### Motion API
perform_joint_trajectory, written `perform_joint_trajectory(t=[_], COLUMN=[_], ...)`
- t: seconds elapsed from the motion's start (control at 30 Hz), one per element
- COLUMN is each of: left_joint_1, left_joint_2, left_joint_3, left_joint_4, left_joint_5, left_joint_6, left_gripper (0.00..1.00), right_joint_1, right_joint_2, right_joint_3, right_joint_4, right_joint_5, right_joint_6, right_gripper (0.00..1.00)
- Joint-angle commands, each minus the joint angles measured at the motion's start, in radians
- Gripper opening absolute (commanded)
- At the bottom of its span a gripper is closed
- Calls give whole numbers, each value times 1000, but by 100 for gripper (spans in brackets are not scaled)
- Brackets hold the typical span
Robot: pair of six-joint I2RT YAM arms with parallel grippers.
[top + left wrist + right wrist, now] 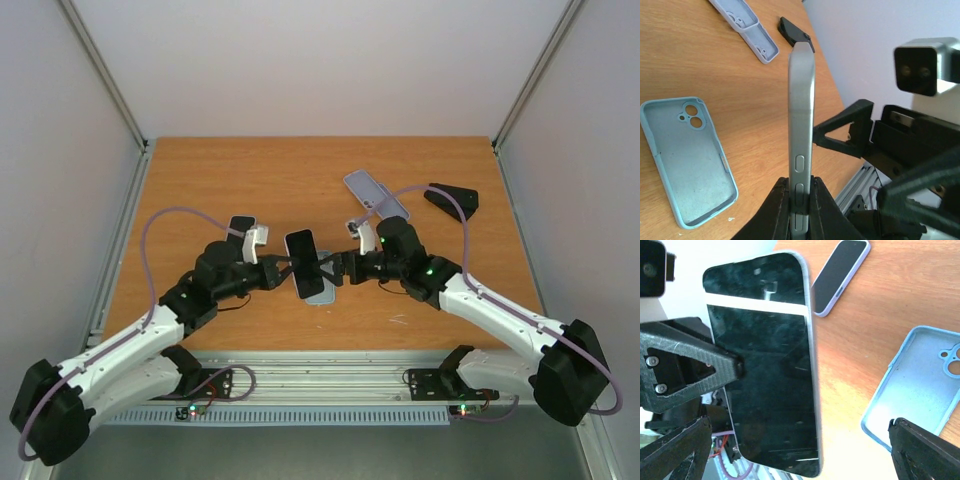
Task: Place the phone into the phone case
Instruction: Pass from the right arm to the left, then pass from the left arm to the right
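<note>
**Figure. Phone presented face-up at a tilt over its case (top, left-wrist and right-wrist views).**

The phone (801, 115) is carried clear of the table (200, 170). It is grasped at the middle of one long side by the left gripper (800, 202), whose fingers (777, 210) are clenched on its two broad faces. The phone is held face-up at a tilt, side buttons toward the left wrist camera, so that its screen is turned to the right arm and its short ends are left free.

The right gripper (340, 268) is seen at the phone's screen side with its jaws spread wide and nothing held. Whether one fingertip touches the glass cannot be told. This stance is judged to suit a handover or a re-grip, since a phone pinched by its faces at one long side cannot easily be pressed flat.

The light-blue case (687, 165) lies on the table almost directly under the phone, nearer the near edge than the far one and about midway between the left and right edges. It is placed hollow side up, camera cut-out showing, and so is ready to receive the phone, which is not yet seated in it.

Other items are set apart from the work:
- The lilac cases (375, 195) lie towards the far edge, right of centre.
- A black wedge (452, 198) lies near the far right corner.
- A cased phone (840, 275) lies left of centre.
</note>
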Motion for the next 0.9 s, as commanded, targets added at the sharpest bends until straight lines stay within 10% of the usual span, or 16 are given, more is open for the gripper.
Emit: perform_joint_trajectory(t=[0.0, 0.47, 0.87], left_joint_1=[9, 13, 26], left_joint_2=[-65, -61, -22], left_joint_3=[-31, -124, -138], left_joint_4=[127, 497, 583], left_joint_5=[57, 218, 237], left_joint_6=[27, -98, -147], left_gripper=[1, 0, 0], right_joint_1=[-77, -121, -120], right_joint_2=[-36, -4, 32], right_joint_3=[-48, -72, -70], right_joint_4=[121, 266, 326], right_joint_5=[-195, -416, -488], right_joint_6=[11, 34, 63], right_gripper=[96, 77, 40])
